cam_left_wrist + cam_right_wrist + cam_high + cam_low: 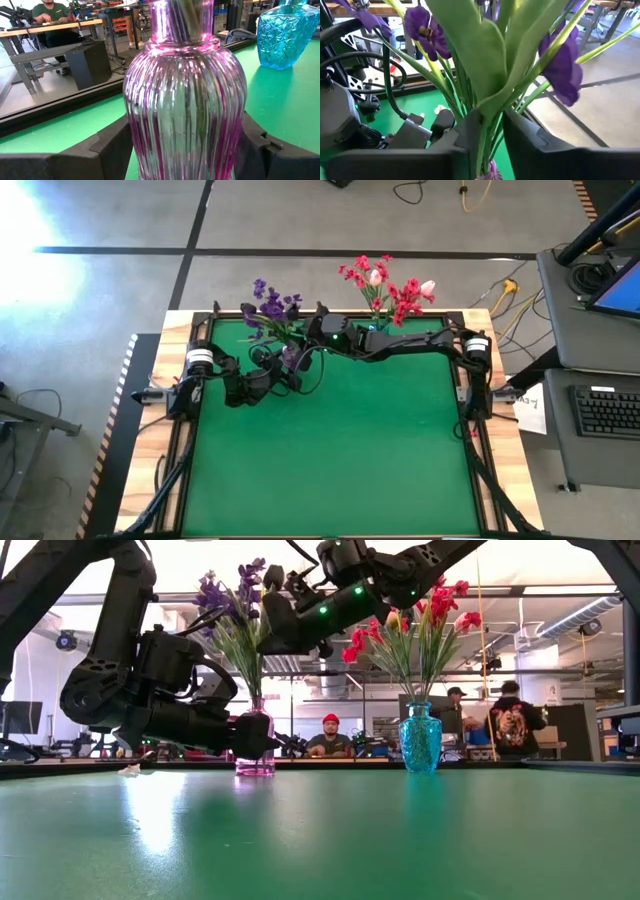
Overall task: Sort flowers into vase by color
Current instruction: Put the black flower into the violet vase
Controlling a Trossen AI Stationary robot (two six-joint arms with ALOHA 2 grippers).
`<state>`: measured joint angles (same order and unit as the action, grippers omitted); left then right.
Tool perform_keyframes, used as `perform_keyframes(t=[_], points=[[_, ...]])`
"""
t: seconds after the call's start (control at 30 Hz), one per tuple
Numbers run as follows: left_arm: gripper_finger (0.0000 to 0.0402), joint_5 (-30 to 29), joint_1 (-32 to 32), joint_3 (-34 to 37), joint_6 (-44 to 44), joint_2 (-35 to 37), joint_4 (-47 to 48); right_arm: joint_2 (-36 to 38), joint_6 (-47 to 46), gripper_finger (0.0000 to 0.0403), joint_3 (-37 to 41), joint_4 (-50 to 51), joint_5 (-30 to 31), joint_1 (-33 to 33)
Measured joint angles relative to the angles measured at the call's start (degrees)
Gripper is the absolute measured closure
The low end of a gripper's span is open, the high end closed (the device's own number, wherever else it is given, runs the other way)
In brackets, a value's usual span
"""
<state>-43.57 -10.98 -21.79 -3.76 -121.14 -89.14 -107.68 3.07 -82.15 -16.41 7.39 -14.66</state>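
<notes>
Vases along table's (330, 450) far edge: left gripper (182, 150) clasping pink vase (185, 100), right gripper (492, 127) pinching purple flowers' (560, 60) stems above; blue vase (421, 738) with red flowers (440, 605) beside, stems half hidden.

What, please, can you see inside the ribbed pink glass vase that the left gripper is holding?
Green stems run down through the neck of the ribbed pink glass vase, purple flowers above it. The vase's ribs blur the stem ends. The left gripper clamps its body.

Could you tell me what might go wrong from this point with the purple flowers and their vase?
1. The right gripper pinches green stems just above the pink vase; pulling away could drag purple flowers out.
2. The left gripper straddles that vase; a sideways nudge might tip it.
</notes>
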Motion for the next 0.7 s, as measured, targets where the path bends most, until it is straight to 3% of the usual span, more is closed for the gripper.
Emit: perform_keyframes(t=[0.2,0.7], points=[[0.015,0.0,0.0,0.1,0.0,0.0,0.0,0.0,0.3,0.0385,0.0,0.0,-0.1,0.0],[0.015,0.0,0.0,0.1,0.0,-0.1,0.1,-0.1,0.4,0.039,0.0,0.1,-0.1,0.0]])
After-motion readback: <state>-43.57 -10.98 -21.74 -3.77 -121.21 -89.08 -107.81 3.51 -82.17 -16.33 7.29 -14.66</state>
